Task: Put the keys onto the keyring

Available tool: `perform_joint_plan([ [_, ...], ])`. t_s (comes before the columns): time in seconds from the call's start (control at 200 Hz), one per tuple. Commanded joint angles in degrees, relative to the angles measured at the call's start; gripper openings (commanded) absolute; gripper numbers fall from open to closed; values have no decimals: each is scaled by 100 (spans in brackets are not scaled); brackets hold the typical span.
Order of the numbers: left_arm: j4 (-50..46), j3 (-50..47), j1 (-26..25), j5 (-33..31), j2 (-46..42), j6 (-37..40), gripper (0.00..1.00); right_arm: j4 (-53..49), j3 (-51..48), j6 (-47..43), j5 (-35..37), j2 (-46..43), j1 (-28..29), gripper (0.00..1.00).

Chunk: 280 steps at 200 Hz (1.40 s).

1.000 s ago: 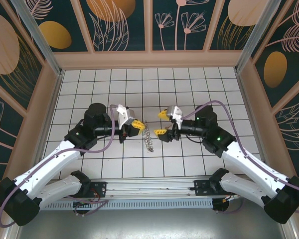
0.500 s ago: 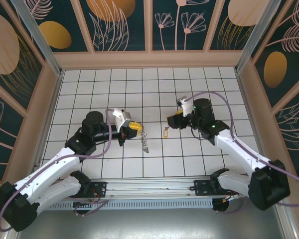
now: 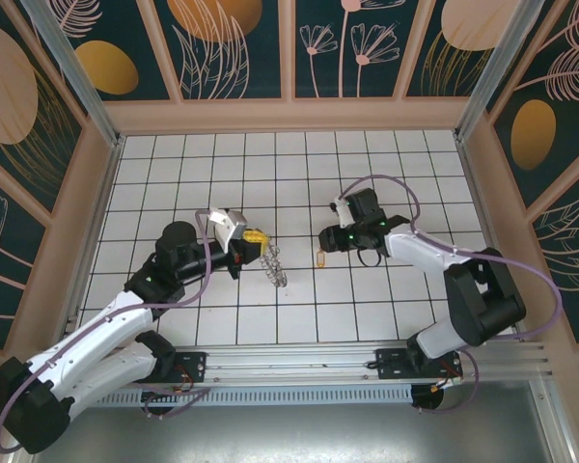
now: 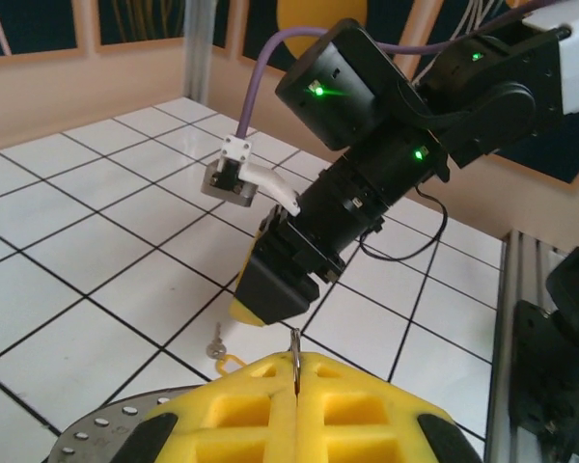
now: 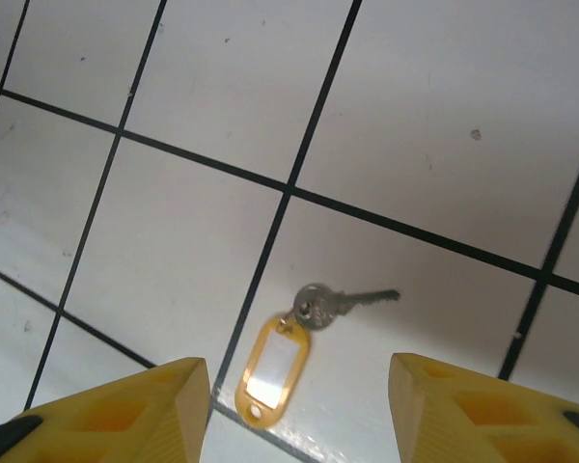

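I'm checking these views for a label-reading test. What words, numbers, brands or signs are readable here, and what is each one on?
No legible text in any view.
Yellow oval plastic key tag: its white insert looks blank.
Small silver key: any stamp is too small to read.
Dark flower-patterned wall panels: drawings only, no lettering.

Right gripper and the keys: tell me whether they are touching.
Apart. The right wrist view shows the keys lying flat on the tile between the right gripper's open fingers, with bare tile on both sides.
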Motion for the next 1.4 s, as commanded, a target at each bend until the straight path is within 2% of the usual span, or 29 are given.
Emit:
perform_joint_plan([
  [0.0, 75, -67, 13, -423, -140, -45, 0, -68, 283, 428, 510, 291, 188, 51],
  [0.265, 256, -129, 3, -330, -239, -82, 0, -156, 643, 642, 975, 912, 480, 45],
  [0.596, 381, -215, 9, -266, -314, -126, 0, -542, 1063, 661, 1217, 1365, 694, 31],
  [0.756, 431, -228, 8, -192, -301, -153, 0, -711, 1125, 681, 1352, 1367, 715, 31],
  [0.901, 443, -201, 12, -162, -280, -142, 0, -781, 1104, 721, 1361, 1347, 733, 37],
  [1.036, 422, -206, 12, -143, -323, -144, 0, -796, 1081, 732, 1298, 1378, 733, 37],
  [1.396, 416, -186, 13, -93, -395, -144, 0, -706, 1083, 731, 1178, 1509, 698, 30],
])
